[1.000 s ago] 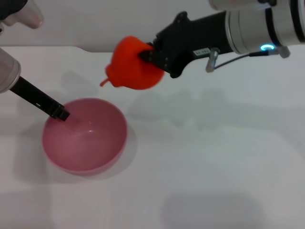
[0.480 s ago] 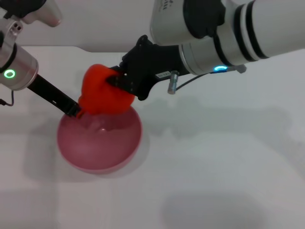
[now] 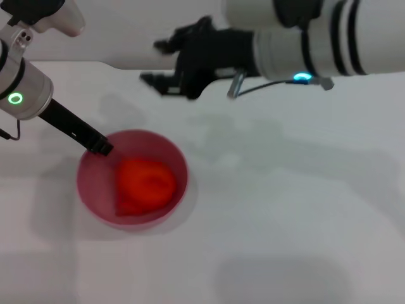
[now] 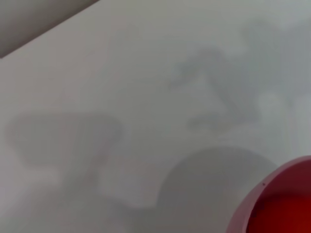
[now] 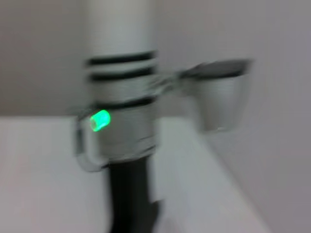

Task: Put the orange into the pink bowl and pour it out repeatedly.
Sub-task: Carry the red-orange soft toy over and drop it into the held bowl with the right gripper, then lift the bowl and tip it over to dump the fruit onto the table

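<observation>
Orange (image 3: pixel 144 185), held above the rim half a second before, lay inside the pink bowl (image 3: pixel 88 193) after my right gripper (image 3: pixel 158 62) opened wide and rose; my left gripper (image 3: pixel 101 147) gripped the rim.

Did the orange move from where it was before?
Yes. The orange dropped from the right gripper down into the bowl, which the left gripper holds above the table.
</observation>
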Controlling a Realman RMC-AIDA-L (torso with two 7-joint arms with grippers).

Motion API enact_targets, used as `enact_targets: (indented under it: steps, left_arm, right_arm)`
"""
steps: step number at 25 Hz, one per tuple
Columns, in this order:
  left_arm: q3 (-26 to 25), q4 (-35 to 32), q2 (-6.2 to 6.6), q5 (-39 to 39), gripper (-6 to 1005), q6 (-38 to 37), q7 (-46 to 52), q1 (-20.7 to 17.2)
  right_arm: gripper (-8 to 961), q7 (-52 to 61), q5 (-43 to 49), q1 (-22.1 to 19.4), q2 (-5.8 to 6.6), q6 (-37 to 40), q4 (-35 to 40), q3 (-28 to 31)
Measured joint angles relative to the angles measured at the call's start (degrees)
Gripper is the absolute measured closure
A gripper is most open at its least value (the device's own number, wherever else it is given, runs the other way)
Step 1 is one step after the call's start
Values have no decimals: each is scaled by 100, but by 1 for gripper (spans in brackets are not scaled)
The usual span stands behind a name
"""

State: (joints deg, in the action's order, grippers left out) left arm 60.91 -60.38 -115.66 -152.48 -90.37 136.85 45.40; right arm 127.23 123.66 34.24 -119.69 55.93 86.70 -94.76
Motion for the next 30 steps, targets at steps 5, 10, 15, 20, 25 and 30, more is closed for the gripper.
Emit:
enact_targets:
  steps: [5,10,15,20,25,30]
  left_arm:
    - [-18,-94,-78,22,958,226,-38,3]
    - [533,-359,-233,735,958,1033,-230,-78]
    - [1500,-542,-235,1359,958,2122,-284,-445]
    - [2178,-960,-238,1715,958,3165,-418,-935]
    - [3149,-1506,-230,1741,958,4592,-596,-1593]
    - [3890,-1890,-232,1731,958,5769,-840,-2207]
  right_arm:
    - [501,-140,-26,-614,-21,-999,-59,261]
    - [426,-681,-1340,-1119,-15,-2092,-521,547]
    - [429,-3428,-4642,-1680,33,-2478,-837,624]
    - [429,-6831,-8323,-2032,45,-1323,-1566,764]
    - [429,-8619,-10356,-1973,67,760,-2899,865]
    - [429,-8701,-10516,-1966,71,1037,-3145,1018]
